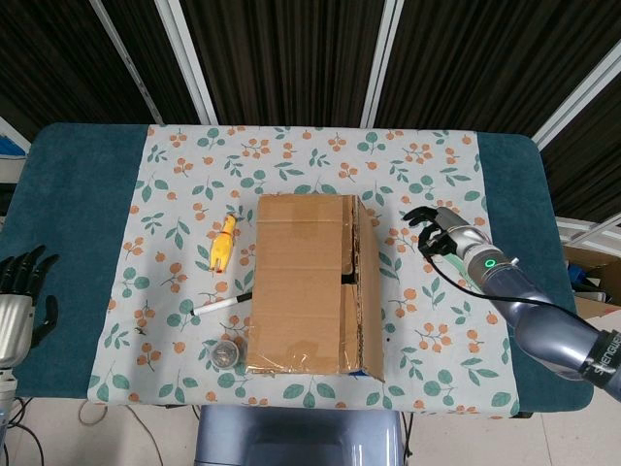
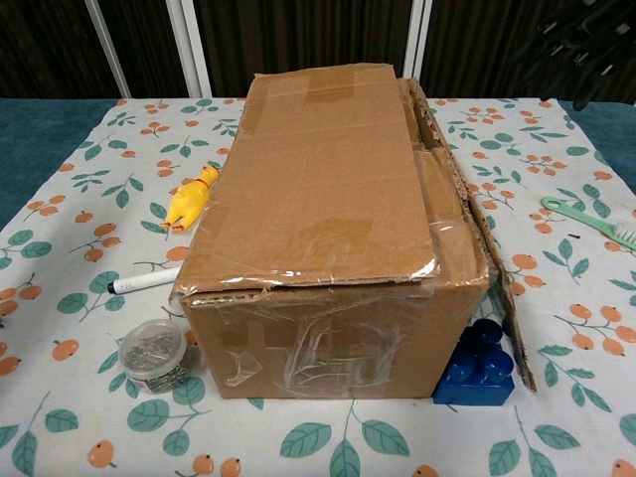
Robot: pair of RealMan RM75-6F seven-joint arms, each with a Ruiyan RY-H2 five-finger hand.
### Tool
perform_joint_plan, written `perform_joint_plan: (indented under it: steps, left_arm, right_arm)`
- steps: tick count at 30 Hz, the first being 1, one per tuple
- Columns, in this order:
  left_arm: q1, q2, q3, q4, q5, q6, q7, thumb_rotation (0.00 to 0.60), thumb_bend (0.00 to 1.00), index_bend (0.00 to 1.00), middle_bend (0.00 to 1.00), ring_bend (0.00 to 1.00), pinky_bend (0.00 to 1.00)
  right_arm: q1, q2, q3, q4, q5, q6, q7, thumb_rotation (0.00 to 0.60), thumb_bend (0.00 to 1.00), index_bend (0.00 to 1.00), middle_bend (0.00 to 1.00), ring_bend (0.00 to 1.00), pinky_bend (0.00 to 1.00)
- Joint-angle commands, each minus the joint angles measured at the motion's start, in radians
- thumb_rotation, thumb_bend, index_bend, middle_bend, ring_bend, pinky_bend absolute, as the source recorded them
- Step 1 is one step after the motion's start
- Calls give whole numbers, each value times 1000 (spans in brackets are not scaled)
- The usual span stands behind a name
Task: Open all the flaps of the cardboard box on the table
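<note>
Fingers on the right hand [image 1: 439, 227] are curled a little and apart, and they hold nothing; the hand hangs just off the right side of the cardboard box [image 1: 310, 283]. Fingers on the left hand [image 1: 21, 291] are apart too and hold nothing, way out at the left edge of the tabletop [image 1: 73, 194], well away from the box. The box sits in the middle of the tabletop, nearer the front edge. Its big top flap [image 2: 318, 189] lies flat and shut, while a side flap [image 2: 487, 268] on the right hangs loose and tilts down. The step now looks like reaching for that right side. To do it well, the right hand should come in low and slip its fingertips under the free edge of a flap, not push down on top. Lifting slowly should help, since shiny tape [image 2: 328, 363] may make the cardboard stick or tear. The box looks light and could slide, so the left hand might need to come over and hold it. A blue toy block [image 2: 479, 370] touches the box's front right corner, and a green brush [image 2: 596, 221] lies near the right edge, so the hand should keep clear of both.
</note>
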Motion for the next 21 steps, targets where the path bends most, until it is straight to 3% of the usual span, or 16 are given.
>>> perform_joint_plan:
  steps: [1, 21]
  left_arm:
    - [3, 3, -10, 4, -6, -7, -10, 600, 585, 157, 84, 99, 117]
    - [18, 3, -47, 11, -6, -45, -37, 600, 586, 157, 80, 99, 118]
  right_arm:
    - [9, -18, -9, -7, -6, 12, 10, 600, 906, 232, 214, 277, 424]
    - [113, -84, -41, -26, 54, 10, 59, 600, 903, 216, 182, 290, 425]
